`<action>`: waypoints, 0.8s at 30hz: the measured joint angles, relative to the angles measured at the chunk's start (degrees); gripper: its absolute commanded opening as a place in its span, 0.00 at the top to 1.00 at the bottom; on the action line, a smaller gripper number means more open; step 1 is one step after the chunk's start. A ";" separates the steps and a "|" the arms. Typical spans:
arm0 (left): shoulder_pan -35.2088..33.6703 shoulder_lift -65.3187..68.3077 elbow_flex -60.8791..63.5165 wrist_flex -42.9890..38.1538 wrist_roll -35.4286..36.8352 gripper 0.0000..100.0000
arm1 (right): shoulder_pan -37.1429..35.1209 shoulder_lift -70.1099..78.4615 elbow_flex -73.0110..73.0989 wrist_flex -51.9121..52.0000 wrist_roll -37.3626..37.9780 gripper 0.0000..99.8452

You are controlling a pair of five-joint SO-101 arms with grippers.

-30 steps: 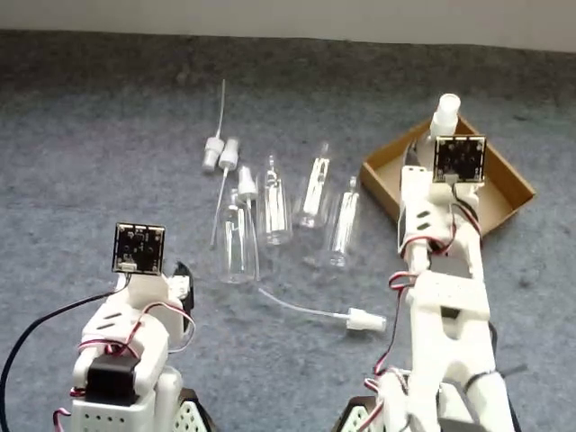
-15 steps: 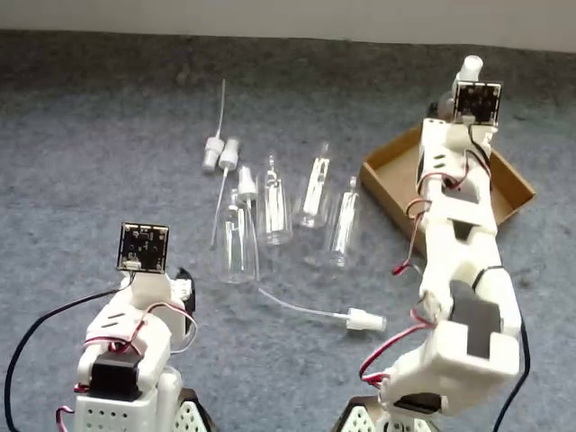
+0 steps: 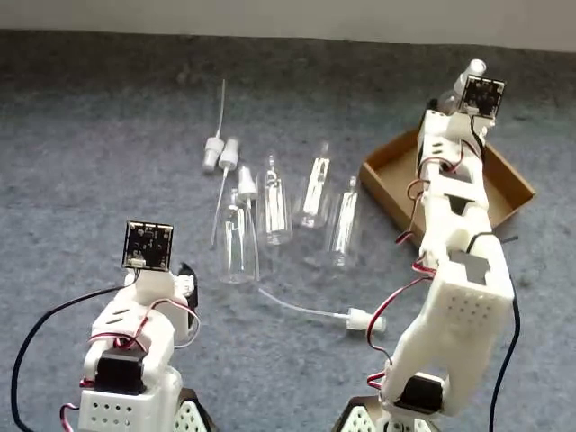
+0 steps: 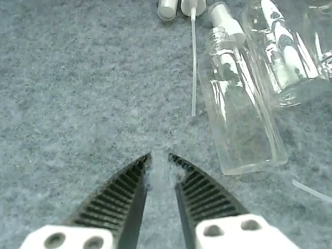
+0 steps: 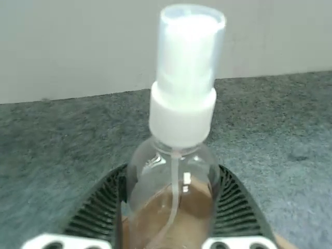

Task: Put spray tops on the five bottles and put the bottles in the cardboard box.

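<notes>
Bottles (image 3: 274,211) on grey carpet (image 3: 90,135); wall (image 3: 270,13) behind, probably.

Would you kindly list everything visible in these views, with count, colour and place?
lying bottles: four, clear, side by side mid-table.
held bottle: one, clear with a white spray top, in the right gripper near the box's far edge.
loose spray tops: four, white with thin tubes; two beyond the bottles, one at a bottle's neck, one nearer the arms.
cardboard box: one, brown, on the table's right side.
table: one, grey carpet-like cover.
left gripper: one, black fingers, open, over bare cover near the bottles.
right gripper: one, black fingers, shut on the held bottle.
</notes>
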 measured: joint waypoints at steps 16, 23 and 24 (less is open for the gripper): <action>0.00 0.00 0.00 0.00 0.00 0.99 | 0.62 0.53 -0.70 -9.93 2.81 0.93; 0.00 0.00 0.00 0.00 0.00 0.99 | 0.70 0.53 -0.70 -8.88 2.81 0.93; 0.00 0.00 0.00 0.00 0.00 0.99 | 0.70 0.53 -0.70 -7.38 2.81 0.93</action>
